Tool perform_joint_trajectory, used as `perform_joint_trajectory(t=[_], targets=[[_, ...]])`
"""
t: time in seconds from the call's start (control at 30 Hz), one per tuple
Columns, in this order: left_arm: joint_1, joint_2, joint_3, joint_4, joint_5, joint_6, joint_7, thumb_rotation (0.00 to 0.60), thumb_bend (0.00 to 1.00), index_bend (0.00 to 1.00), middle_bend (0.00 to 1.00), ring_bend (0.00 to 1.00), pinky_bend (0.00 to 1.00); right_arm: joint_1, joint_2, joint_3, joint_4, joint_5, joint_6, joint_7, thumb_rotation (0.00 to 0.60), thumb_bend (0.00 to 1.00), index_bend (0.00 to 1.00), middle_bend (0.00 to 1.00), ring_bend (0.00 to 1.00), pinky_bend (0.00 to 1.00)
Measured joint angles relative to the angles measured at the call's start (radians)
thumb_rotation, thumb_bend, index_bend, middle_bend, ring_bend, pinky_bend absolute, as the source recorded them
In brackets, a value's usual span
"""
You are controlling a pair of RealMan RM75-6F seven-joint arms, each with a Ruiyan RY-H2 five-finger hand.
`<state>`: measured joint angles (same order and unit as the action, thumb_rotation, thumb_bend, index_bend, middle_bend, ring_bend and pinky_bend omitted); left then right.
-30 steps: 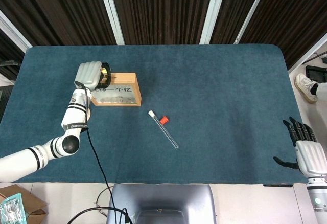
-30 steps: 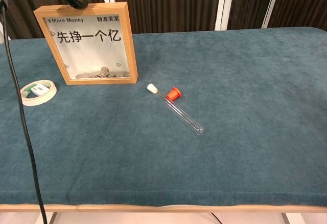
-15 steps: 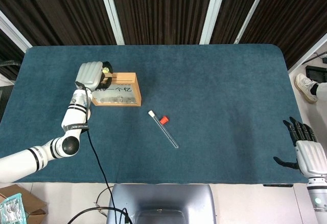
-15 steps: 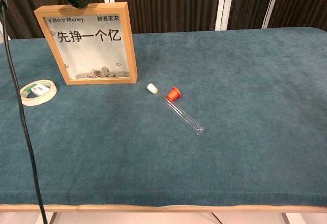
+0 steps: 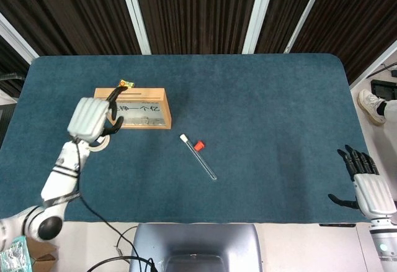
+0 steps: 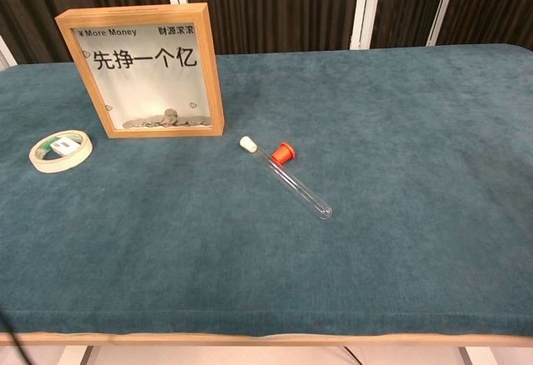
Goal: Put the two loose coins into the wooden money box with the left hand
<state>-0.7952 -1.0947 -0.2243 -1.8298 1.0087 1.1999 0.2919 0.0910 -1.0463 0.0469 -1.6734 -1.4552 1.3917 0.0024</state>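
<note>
Left hand (image 5: 90, 120) hangs above the table's left part, at the left end of the wooden money box (image 5: 133, 107), its white back turned up and its dark fingers curled under; whether they hold anything I cannot tell. Right hand (image 5: 367, 188) sits far off at the table's near-right edge, fingers spread and holding nothing.

That money box stands upright on the teal table (image 5: 260, 98), a light wooden frame with a clear front pane, black Chinese characters printed across it and "More Money" in small type at the top. A small heap of coins (image 6: 166, 120) lies inside along the bottom. A small yellow-green object (image 5: 126, 83) shows at the box's back edge; I can't make out what it is.

A roll of tape (image 6: 60, 150) lies flat just left of the box. To the right, well apart from the box, lies a glass test tube (image 6: 291, 182) with a white stopper (image 6: 247, 142), and a red cap (image 6: 282, 153) touches its side.
</note>
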Motion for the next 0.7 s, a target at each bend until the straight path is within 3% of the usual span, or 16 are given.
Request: perform_joint_trajectory(t=[0.1, 0.27, 0.37, 0.5, 0.7], targets=[[0.160, 0.072, 0.124, -0.080, 0.166, 0.109, -0.017, 0.600, 0.39, 0.02, 0.08, 0.02, 0.14, -0.002, -0.004, -0.010, -0.006, -0.013, 0.002, -0.029, 0.600, 0.11, 0.00, 0.00, 0.00, 0.00], [0.449, 0.084, 0.303, -0.044, 0.416, 0.354, -0.059, 0.600, 0.39, 0.02, 0.06, 0.00, 0.09, -0.007, -0.019, -0.030, -0.022, -0.035, 0.005, -0.104, 0.600, 0.11, 0.00, 0.00, 0.00, 0.00], [0.562, 0.020, 0.348, 0.067, 0.478, 0.463, -0.110, 0.600, 0.39, 0.01, 0.05, 0.00, 0.08, -0.017, -0.023, -0.038, -0.033, -0.051, 0.026, -0.127, 0.600, 0.11, 0.00, 0.00, 0.00, 0.00], [0.637, -0.056, 0.383, 0.226, 0.519, 0.510, -0.175, 0.600, 0.40, 0.00, 0.03, 0.00, 0.06, -0.039, -0.023, -0.045, -0.034, -0.076, 0.073, -0.126, 0.600, 0.11, 0.00, 0.00, 0.00, 0.00], [0.684, -0.095, 0.382, 0.269, 0.562, 0.544, -0.234, 0.600, 0.40, 0.00, 0.03, 0.00, 0.05, -0.050, -0.018, -0.049, -0.029, -0.086, 0.090, -0.114, 0.600, 0.11, 0.00, 0.00, 0.00, 0.00]])
